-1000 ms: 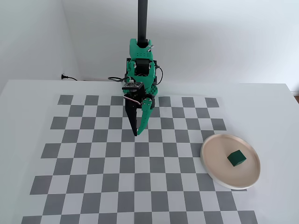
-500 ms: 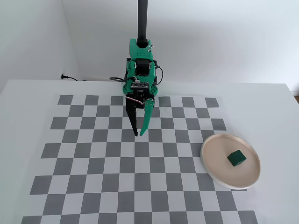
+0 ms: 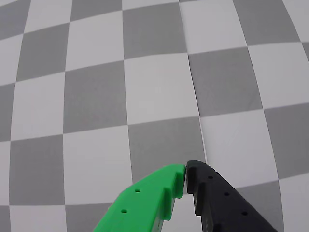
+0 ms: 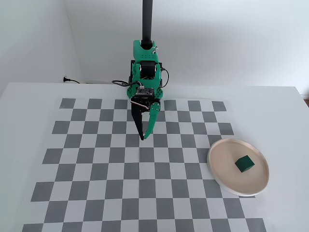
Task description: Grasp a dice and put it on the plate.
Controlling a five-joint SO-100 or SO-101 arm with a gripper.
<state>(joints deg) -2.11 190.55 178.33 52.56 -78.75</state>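
— Our tool hangs empty, tips together. Where's the dice?
— Well off to its side, on the plate. We'd judge it light, rigid; grip opposite flat faces.

My gripper has one bright green finger and one black. Grey-and-white checks cover the mat; the dark green dice sits on the beige-pink plate.
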